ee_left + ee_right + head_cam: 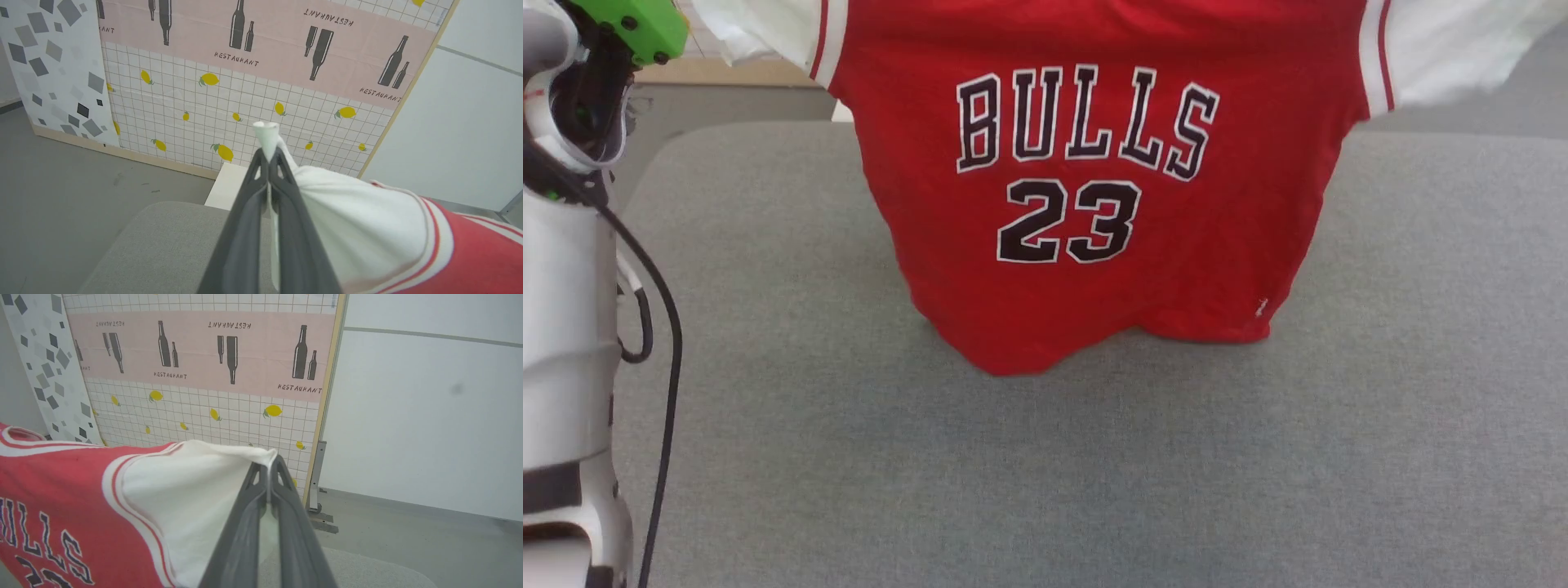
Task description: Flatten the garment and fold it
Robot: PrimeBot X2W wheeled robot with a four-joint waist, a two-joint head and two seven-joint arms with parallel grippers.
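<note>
head view showed one pale forearm (564,327) with one black cable (671,351) at the left edge. right of it hung one garment (1094,163), red and front-on, with "bulls" and "23" across it. a white sleeve ran off toward each upper corner, two in all. its hem reached down to one grey padded surface (1094,474) and seemed to rest there.

the lettering read whole in that view. the two wrist views gave the grips and the backdrop instead: one speckled panel (53,69) and one panel with lemons and bottles (245,81).

in the left wrist view the left pincer (268,157) was closed tight on the end of a white sleeve, with a twist of cloth poking past its tips. the sleeve ran off to the right of the fingers, toward the striped trim and the red body.

in the right wrist view the garment lay to the left of the right pincer (269,467), whose fingers were pressed together on the edge of the other sleeve.
</note>
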